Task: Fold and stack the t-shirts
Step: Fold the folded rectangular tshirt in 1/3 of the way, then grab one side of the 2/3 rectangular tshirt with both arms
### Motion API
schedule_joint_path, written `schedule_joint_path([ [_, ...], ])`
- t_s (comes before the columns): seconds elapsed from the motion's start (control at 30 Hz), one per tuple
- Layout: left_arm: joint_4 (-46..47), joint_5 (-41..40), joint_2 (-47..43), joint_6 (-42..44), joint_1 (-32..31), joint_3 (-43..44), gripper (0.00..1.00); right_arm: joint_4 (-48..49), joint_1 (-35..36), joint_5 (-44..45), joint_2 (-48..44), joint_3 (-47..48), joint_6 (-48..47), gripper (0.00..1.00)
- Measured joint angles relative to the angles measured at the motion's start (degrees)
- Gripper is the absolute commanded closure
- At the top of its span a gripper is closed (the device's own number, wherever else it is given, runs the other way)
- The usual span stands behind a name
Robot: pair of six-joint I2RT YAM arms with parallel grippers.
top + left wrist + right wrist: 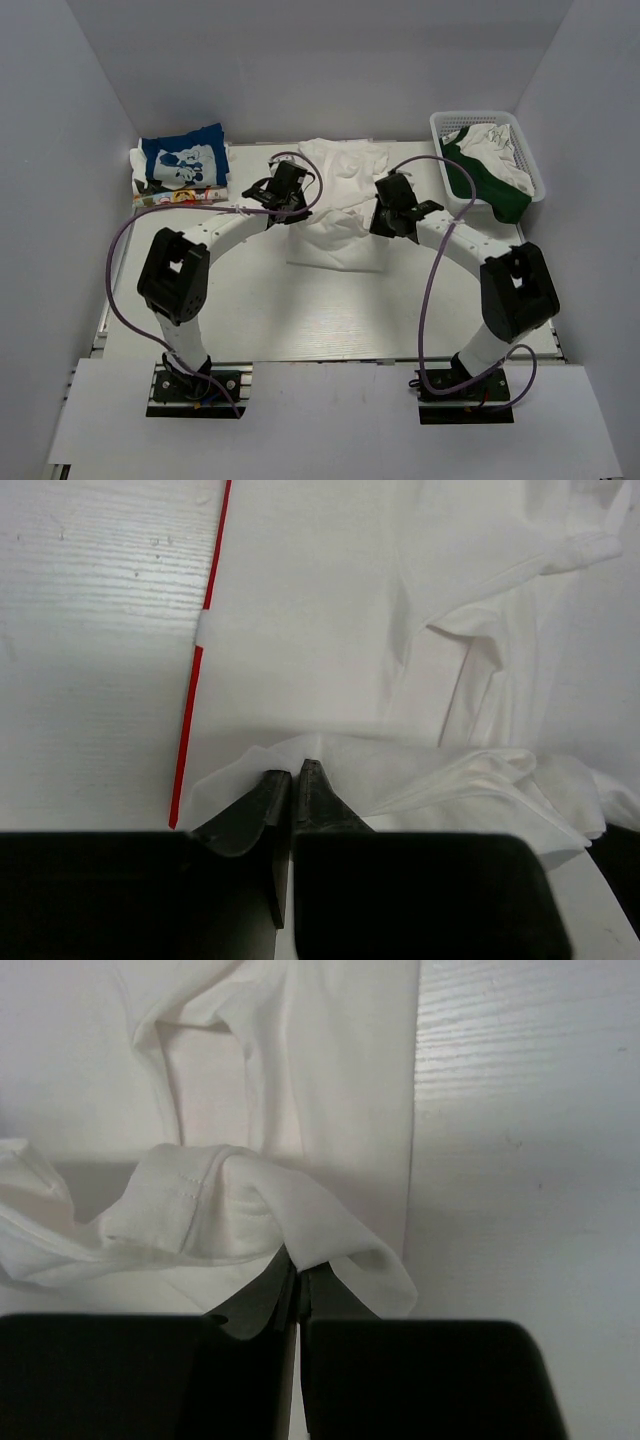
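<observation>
White t-shirt (338, 235) mid-table, both grippers pinching it.
L gripper (295, 778) & R gripper (298, 1272) closed on raised cloth folds; top view hides pinch pts; blue t-shirt (183, 162) folded far-left.

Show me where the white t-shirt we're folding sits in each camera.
Top external: white t-shirt at picture centre, toward the far side.
Left wrist: it fills centre and right, its edge pinched by the left gripper.
Right wrist: it fills left and centre, its edge pinched by the right gripper.
Shared landmark: the white table bordering the shirt's side edges.
</observation>
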Motion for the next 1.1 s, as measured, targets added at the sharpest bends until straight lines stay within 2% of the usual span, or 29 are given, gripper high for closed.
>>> schedule_joint_path([
  [0.23,2.0,2.0,6.9,2.8,1.6,4.8,1.0,1.2,-1.9,-2.5,9.0,6.0,-0.7,0.98],
  [0.27,2.0,2.1,8.3,3.1,1.8,6.0,0.76,1.4,-2.2,-2.5,10.0,6.8,-0.8,0.86],
  [0.3,2.0,2.1,9.7,3.3,2.0,7.4,0.57,1.5,-2.4,-2.5,11.0,7.6,-0.7,0.7],
  [0.33,2.0,2.2,11.1,3.5,2.3,8.8,0.42,1.5,-2.6,-2.4,11.9,8.4,-0.8,0.46],
  [0.37,1.8,2.3,12.4,3.5,2.6,10.3,0.23,1.6,-2.9,-2.4,12.9,9.6,-1.0,0.2],
  [0.4,1.4,2.4,13.3,4.2,3.1,11.5,0.0,1.5,-3.1,-2.4,13.9,10.8,-1.2,0.1],
  [0.53,0.2,3.0,14.3,5.9,4.9,15.1,0.0,0.2,-3.3,-2.4,15.5,16.2,-2.8,0.1],
  [0.6,0.7,2.8,12.4,6.7,5.6,13.8,0.0,1.0,-3.3,-3.0,14.2,16.5,-3.1,0.1],
  [0.83,3.3,3.6,-3.9,7.7,5.9,-4.6,0.0,5.3,-2.8,-12.9,3.0,3.4,-5.3,0.1],
  [0.97,3.5,4.5,-9.1,7.1,5.4,-12.8,0.0,7.8,-1.7,-20.6,5.2,2.5,-6.4,0.1],
  [1.1,2.2,4.5,-10.3,6.3,5.4,-17.1,0.0,11.3,-0.4,-28.2,12.5,5.6,-6.6,0.1],
])
